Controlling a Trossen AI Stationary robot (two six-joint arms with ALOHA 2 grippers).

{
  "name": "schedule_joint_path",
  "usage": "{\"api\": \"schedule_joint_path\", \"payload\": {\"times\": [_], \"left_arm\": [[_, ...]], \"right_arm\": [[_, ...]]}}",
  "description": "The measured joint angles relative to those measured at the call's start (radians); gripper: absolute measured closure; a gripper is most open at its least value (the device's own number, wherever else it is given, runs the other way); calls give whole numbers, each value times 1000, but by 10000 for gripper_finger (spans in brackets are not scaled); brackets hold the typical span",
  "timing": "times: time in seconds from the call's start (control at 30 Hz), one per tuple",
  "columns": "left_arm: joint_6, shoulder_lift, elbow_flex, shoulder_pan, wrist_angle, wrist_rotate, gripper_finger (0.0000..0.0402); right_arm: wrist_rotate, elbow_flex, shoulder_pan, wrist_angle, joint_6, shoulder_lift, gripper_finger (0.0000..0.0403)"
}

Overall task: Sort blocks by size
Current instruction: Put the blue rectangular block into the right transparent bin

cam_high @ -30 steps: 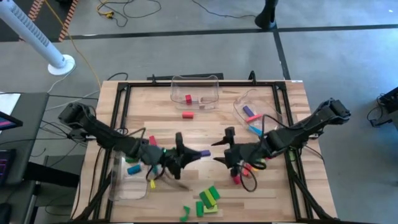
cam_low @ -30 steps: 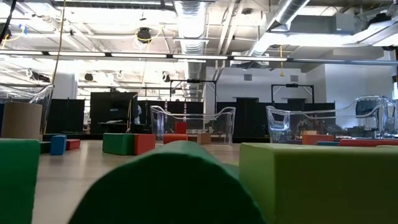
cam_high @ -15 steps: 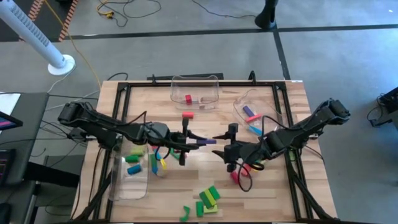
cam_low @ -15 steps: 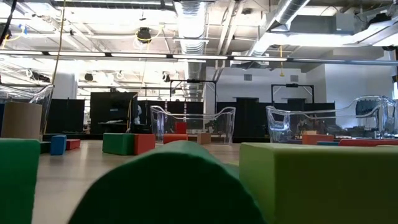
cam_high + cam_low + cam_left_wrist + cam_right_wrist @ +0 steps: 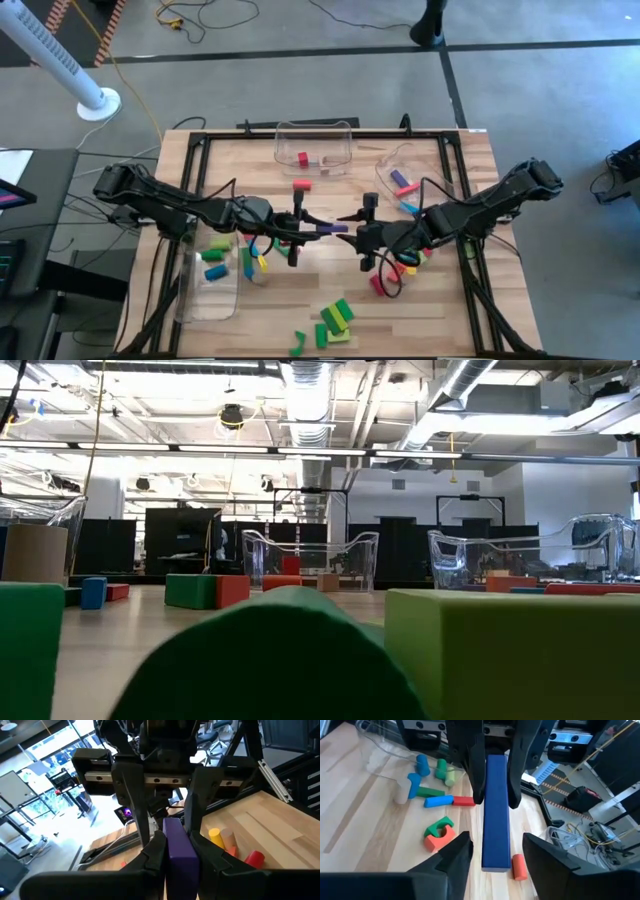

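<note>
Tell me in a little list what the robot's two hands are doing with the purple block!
Purple bar: held above the table, between both hands
Left hand: shut on one end of the purple bar
Right hand: open, fingers either side of the other end, not gripping yet
Looks like: probably a handover from left to right

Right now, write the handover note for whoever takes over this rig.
Left gripper: shut on the long purple bar block, over mid-table.
Right gripper: open, fingers straddling the bar's free end, not clamped.
Done: some blocks sit in the clear plastic bins.
Left: complete the bar's handover, then sort the loose green blocks at the near edge, the red cylinder, and the small cluster under the right arm.
</note>
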Motion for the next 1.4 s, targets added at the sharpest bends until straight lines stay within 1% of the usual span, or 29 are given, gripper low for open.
{"api": "schedule_joint_path", "payload": {"times": [0.2, 0.43, 0.53, 0.77, 0.93, 1.1, 1.2, 1.27, 1.4], "left_arm": [[-11, 0, 0, 1, 0, 8, 341], [-18, 0, 0, 1, -5, 7, 340], [-18, 0, 0, 1, -7, 8, 340], [-29, 0, 0, -1, -10, 8, 333], [-31, -5, 0, -14, -45, 0, 299], [-31, -39, 0, -29, -161, -51, 255], [-40, -68, 0, -41, -239, -79, 237], [-58, -92, 0, -50, -287, -96, 230], [-114, -133, 0, -67, -409, -113, 226]], "right_arm": [[-5, 0, -10, 10, -2, 0, 240], [-7, 0, -9, 10, -3, 1, 297], [-7, 0, -9, 7, -1, 1, 313], [-5, 0, -9, 3, 8, 1, 313], [1, 0, -7, -47, 56, 1, 313], [12, 0, -7, -139, 124, 1, 313], [26, 0, -8, -186, 158, -1, 313], [44, 0, -9, -214, 173, -2, 313], [47, 0, -20, -296, 228, -22, 313]]}}
